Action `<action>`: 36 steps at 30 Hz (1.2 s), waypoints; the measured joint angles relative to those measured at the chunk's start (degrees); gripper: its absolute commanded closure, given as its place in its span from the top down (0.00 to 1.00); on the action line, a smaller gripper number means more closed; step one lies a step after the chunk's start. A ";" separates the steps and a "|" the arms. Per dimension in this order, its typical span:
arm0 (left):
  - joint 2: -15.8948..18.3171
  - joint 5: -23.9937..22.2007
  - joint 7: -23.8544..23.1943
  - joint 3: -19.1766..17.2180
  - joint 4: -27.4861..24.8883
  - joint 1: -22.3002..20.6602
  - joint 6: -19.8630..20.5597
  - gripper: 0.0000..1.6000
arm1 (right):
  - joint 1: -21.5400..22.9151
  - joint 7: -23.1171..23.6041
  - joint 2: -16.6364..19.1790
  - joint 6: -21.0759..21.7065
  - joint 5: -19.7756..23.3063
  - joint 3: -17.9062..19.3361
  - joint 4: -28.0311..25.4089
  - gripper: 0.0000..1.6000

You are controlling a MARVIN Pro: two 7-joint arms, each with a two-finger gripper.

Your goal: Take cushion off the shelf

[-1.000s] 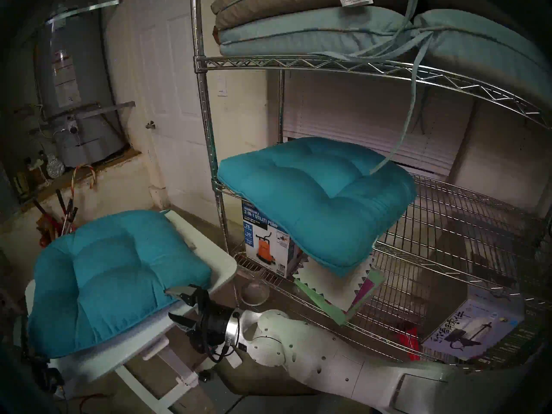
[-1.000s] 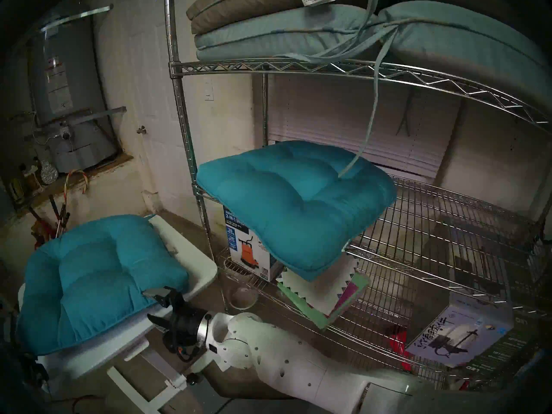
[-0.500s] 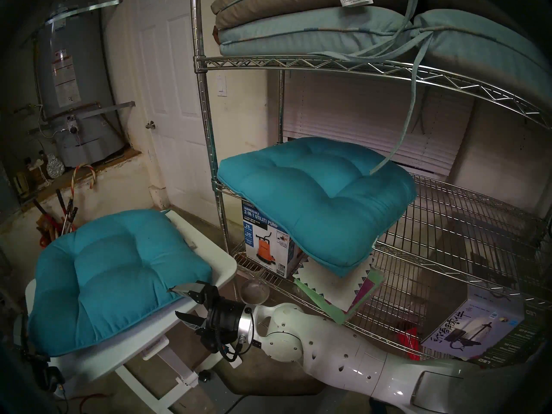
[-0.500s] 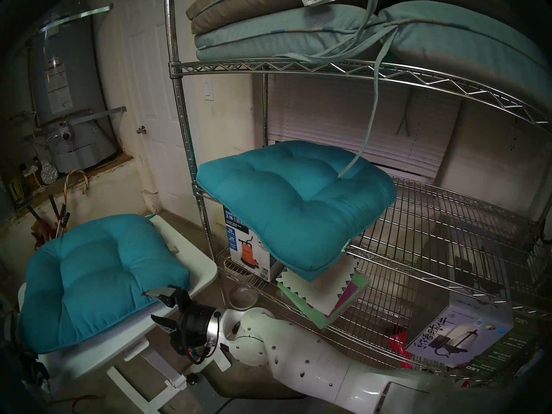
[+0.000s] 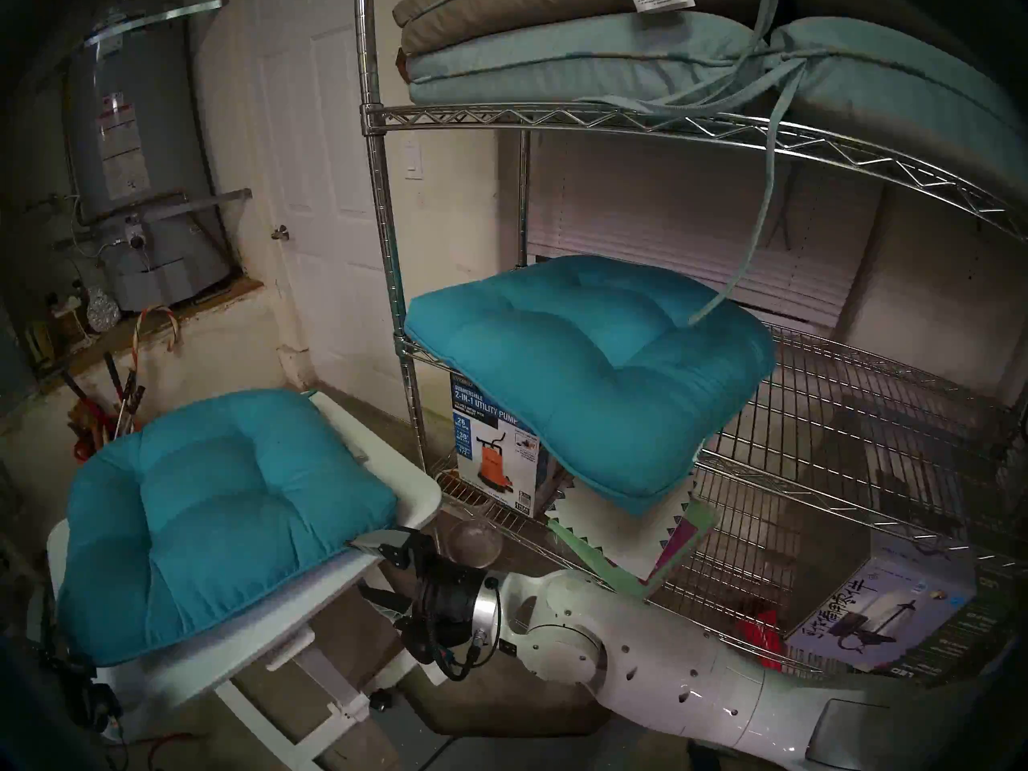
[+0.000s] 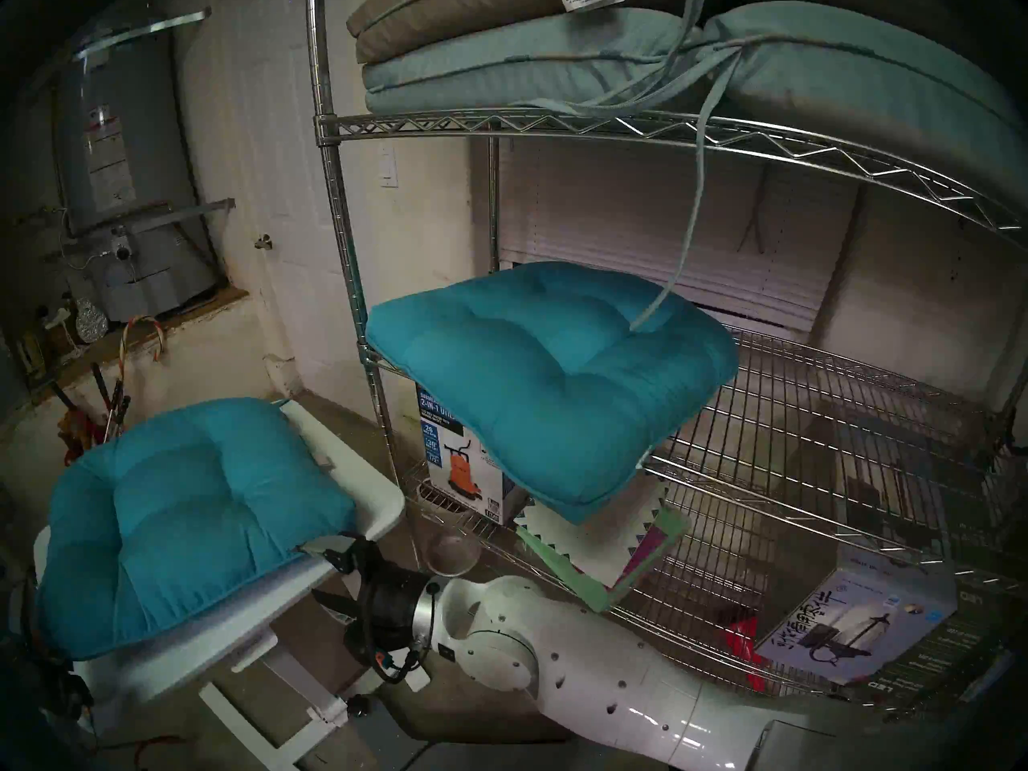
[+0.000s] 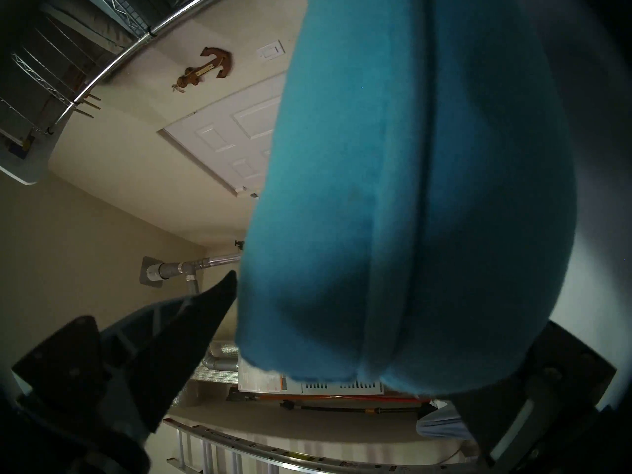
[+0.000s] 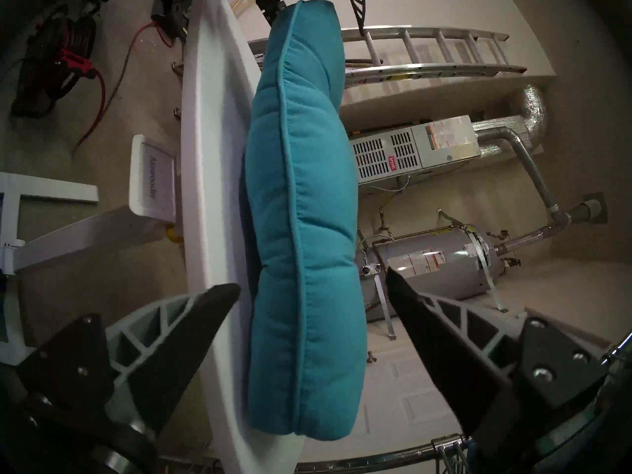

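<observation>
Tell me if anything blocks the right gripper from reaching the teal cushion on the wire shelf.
Nothing visible blocks it. The right gripper is open at the white table's edge, beside the cushion already there. The shelf cushion overhangs the shelf's front, a tie strap resting on it.

I see open floor (image 5: 500,714) between table (image 5: 411,508) and shelf (image 5: 556,118); a bowl (image 5: 475,542) sits there, and a strap (image 5: 762,219) dangles over the shelf's cushion (image 5: 589,375).

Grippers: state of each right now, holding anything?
Left gripper: open, astride the edge of the teal cushion, not clamped.
Right gripper: open, empty, fingers either side of the cushion's edge on the white table.
</observation>
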 measured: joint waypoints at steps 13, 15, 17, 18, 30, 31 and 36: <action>-5.32 -0.17 -10.51 -2.28 -8.79 4.62 -1.86 1.00 | -2.29 0.31 1.49 1.90 0.29 0.31 -1.84 1.00; -6.36 0.06 -11.63 -2.54 -10.28 5.47 -2.07 1.00 | -2.57 0.21 1.50 2.11 0.29 0.32 -2.06 1.00; -7.33 0.37 -12.61 -2.71 -11.64 6.22 -2.20 1.00 | -2.78 0.11 1.50 2.29 0.27 0.33 -2.23 1.00; -8.01 0.69 -13.16 -2.79 -12.46 6.70 -2.29 1.00 | -2.92 0.03 1.51 2.41 0.25 0.34 -2.33 1.00; -13.29 4.25 -14.52 -3.70 -17.33 10.55 -3.76 1.00 | -4.26 -0.84 1.83 3.42 -1.20 0.32 -3.28 1.00; -13.52 4.40 -14.42 -3.77 -17.51 10.72 -3.88 1.00 | -4.35 -0.88 1.87 3.49 -1.35 0.31 -3.36 1.00; -14.97 4.98 -13.59 -4.45 -18.68 11.81 -4.87 1.00 | -4.94 -1.06 2.15 3.88 -2.18 0.32 -3.92 1.00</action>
